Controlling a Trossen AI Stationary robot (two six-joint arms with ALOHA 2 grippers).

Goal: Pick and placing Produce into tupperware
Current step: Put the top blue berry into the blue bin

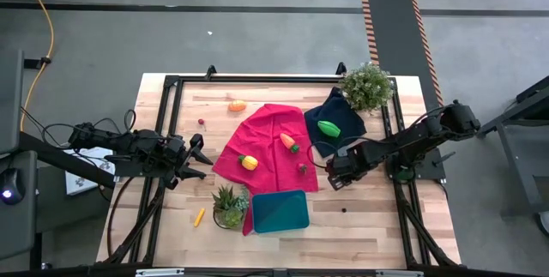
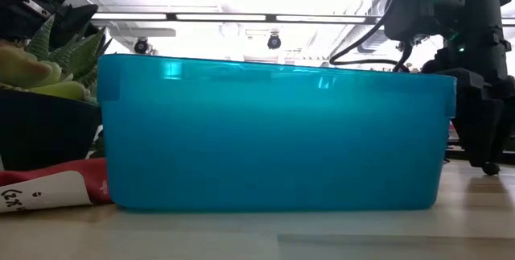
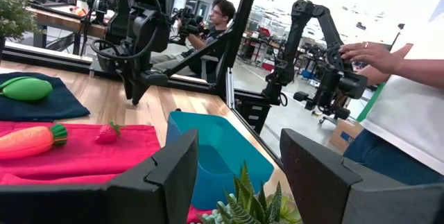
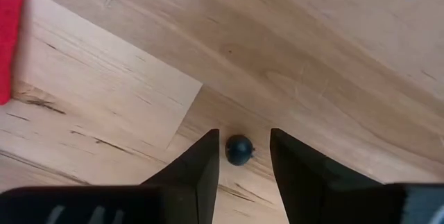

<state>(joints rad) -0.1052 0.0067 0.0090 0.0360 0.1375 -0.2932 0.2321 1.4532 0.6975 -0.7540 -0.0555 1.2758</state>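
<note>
The teal tupperware [image 1: 280,211] stands on the table's near middle, one corner on the red cloth [image 1: 266,135], and it fills the low view [image 2: 273,131]. A carrot [image 1: 289,142], a yellow-orange piece [image 1: 249,162] and a small strawberry [image 1: 302,168] lie on the red cloth. The green oval [image 1: 328,128] rests on the navy cloth. An orange piece [image 1: 238,105] and the yellow stick [image 1: 199,217] lie on bare wood. My right gripper [image 4: 243,172] is open and points down, its fingers either side of a small dark berry [image 4: 239,150] without touching it. My left gripper [image 3: 239,175] is open at the table's left.
A potted succulent [image 1: 229,207] stands against the tupperware's left side, and a leafy plant [image 1: 366,86] stands at the far right. A small dark dot [image 1: 344,209] lies right of the tupperware. People stand beyond the table [image 3: 388,92]. Black frame rails run along the table's sides.
</note>
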